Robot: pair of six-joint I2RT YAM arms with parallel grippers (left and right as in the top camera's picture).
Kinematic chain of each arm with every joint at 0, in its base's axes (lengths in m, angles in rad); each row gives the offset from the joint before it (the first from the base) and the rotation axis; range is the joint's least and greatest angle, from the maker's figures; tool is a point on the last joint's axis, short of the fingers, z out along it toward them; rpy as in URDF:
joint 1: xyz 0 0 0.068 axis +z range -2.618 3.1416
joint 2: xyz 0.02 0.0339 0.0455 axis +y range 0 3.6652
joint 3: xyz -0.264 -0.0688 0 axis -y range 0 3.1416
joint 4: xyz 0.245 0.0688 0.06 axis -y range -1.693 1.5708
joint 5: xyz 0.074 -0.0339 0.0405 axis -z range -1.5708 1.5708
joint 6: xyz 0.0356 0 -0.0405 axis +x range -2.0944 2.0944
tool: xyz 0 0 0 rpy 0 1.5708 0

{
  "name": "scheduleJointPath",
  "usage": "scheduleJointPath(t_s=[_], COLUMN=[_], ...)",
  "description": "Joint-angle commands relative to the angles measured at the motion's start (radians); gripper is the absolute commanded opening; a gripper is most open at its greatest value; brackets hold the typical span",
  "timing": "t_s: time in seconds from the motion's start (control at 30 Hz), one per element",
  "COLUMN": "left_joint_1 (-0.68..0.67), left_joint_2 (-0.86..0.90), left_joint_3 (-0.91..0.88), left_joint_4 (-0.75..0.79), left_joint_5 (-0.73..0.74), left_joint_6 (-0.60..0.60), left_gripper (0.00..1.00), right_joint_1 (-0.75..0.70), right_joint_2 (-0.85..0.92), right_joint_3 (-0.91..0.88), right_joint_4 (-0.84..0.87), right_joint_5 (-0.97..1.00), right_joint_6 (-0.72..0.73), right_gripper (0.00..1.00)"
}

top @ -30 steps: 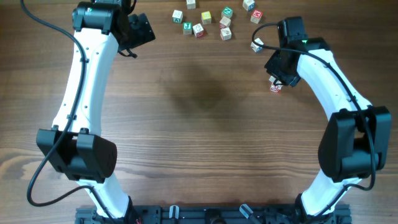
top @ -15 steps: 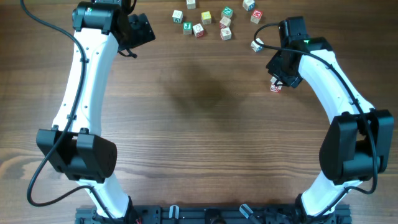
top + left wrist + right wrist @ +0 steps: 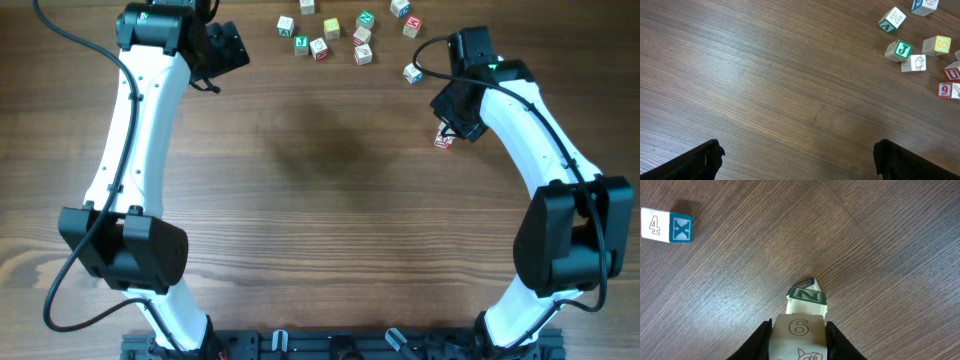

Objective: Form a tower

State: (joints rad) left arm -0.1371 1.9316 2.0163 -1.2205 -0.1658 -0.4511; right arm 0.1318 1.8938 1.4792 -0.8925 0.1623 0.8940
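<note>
My right gripper (image 3: 799, 328) is shut on a pale wooden cube (image 3: 799, 332) with a red-outlined 6 on its face. Just beyond its fingertips a cube with a green N (image 3: 808, 299) stands on the table, and the held cube overlaps its near edge. I cannot tell whether the two touch. From overhead, the right gripper (image 3: 449, 128) hangs at the right of the table with the small red-printed cube (image 3: 443, 141) in its fingers. My left gripper (image 3: 800, 165) is open above bare wood, its fingers (image 3: 704, 159) wide apart; overhead it (image 3: 226, 45) sits at the far left.
Several loose cubes (image 3: 340, 35) lie scattered along the far edge. In the left wrist view a green J cube (image 3: 900, 49) and a red 9 cube (image 3: 946, 90) show at the right. A cube with 4 and a blue X (image 3: 666, 226) lies left of the right gripper.
</note>
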Motion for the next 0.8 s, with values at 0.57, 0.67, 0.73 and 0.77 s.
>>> scheduleJointPath(t_s=[0.57, 0.67, 0.73, 0.77], left_joint_1=[0.002, 0.002, 0.002, 0.002], left_joint_2=[-0.025, -0.025, -0.025, -0.025], left_joint_3=[-0.002, -0.002, -0.002, -0.002], left_joint_4=[0.0, 0.0, 0.0, 0.0], left_joint_5=[0.005, 0.005, 0.005, 0.005], left_joint_6=[-0.002, -0.002, -0.002, -0.002], left_gripper=[1.0, 1.0, 1.0, 1.0], right_joint_1=[-0.002, -0.002, -0.002, -0.002], right_joint_2=[-0.007, 0.005, 0.01, 0.01], right_joint_3=[-0.008, -0.008, -0.008, -0.008], right_joint_4=[0.003, 0.004, 0.005, 0.005], right_joint_5=[0.034, 0.034, 0.033, 0.033], right_joint_6=[0.026, 0.025, 0.025, 0.025], right_gripper=[0.26, 0.3, 0.3, 0.31])
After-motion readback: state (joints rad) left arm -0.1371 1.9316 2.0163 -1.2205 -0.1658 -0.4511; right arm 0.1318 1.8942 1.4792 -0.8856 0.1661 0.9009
